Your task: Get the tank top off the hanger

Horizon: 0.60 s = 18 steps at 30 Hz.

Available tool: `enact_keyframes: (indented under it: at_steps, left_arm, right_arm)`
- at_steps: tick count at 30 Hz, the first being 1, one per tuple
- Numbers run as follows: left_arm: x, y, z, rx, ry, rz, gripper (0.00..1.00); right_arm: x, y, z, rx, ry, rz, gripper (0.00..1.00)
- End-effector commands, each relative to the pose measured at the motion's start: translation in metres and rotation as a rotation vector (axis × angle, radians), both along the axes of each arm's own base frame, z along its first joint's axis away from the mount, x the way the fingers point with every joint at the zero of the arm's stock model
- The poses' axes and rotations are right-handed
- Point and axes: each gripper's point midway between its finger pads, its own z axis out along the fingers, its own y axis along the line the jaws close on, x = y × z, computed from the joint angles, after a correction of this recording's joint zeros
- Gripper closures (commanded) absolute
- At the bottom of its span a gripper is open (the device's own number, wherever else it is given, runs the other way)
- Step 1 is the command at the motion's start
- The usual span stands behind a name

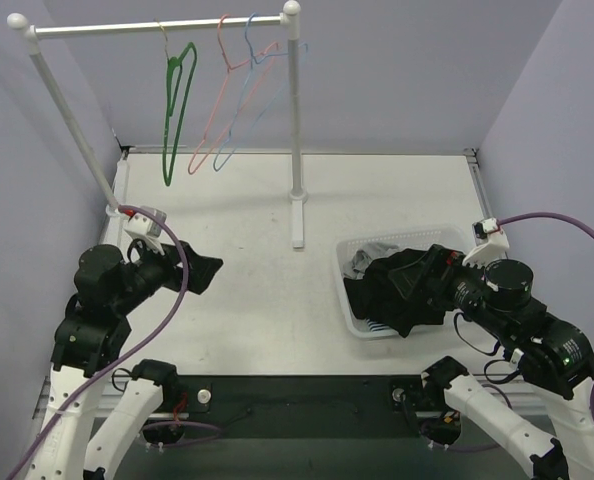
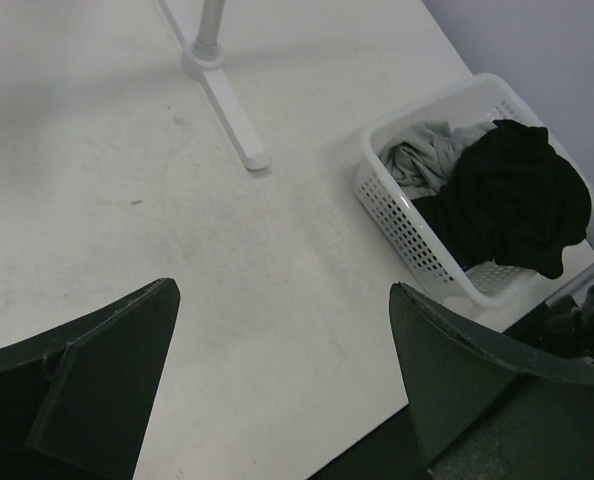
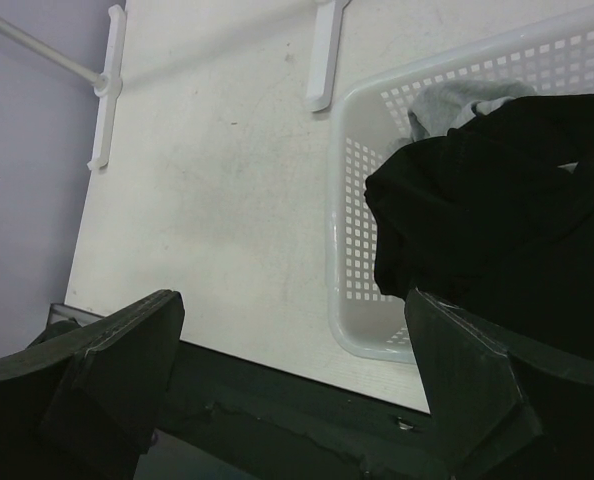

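The soft, crumpled black tank top [image 2: 507, 195] lies heaped in the white perforated plastic basket [image 2: 417, 235] on the matte tabletop [image 1: 257, 230], spilling over its rim. Three thin wire hangers [image 1: 177, 110] hang bare on the white tubular rack [image 1: 157, 27]. The left gripper [image 2: 282, 300] and the right gripper [image 3: 292, 300] both stand wide apart, holding nothing.

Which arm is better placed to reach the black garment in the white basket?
Right. The right pincer, open, hovers beside the black garment in the basket; the left pincer, also open, sits far across the table.
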Motion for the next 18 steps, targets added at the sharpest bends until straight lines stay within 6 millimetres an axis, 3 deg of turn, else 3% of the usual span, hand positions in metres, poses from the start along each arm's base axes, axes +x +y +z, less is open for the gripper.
enact_keyframes:
  at_steps: [1,7,18]
  left_arm:
    - [-0.013,-0.025,0.008,-0.113,-0.019,-0.120,0.03]
    - [-0.012,-0.028,0.019,-0.113,-0.026,-0.136,0.03]
    - [-0.013,-0.035,0.024,-0.130,-0.022,-0.174,0.03]
  right_arm:
    - [0.000,-0.004,0.016,0.021,-0.043,-0.023,0.00]
    - [0.004,-0.018,0.018,-0.015,-0.076,-0.084,0.00]
    - [0.001,-0.011,0.027,0.011,-0.078,-0.050,0.00]
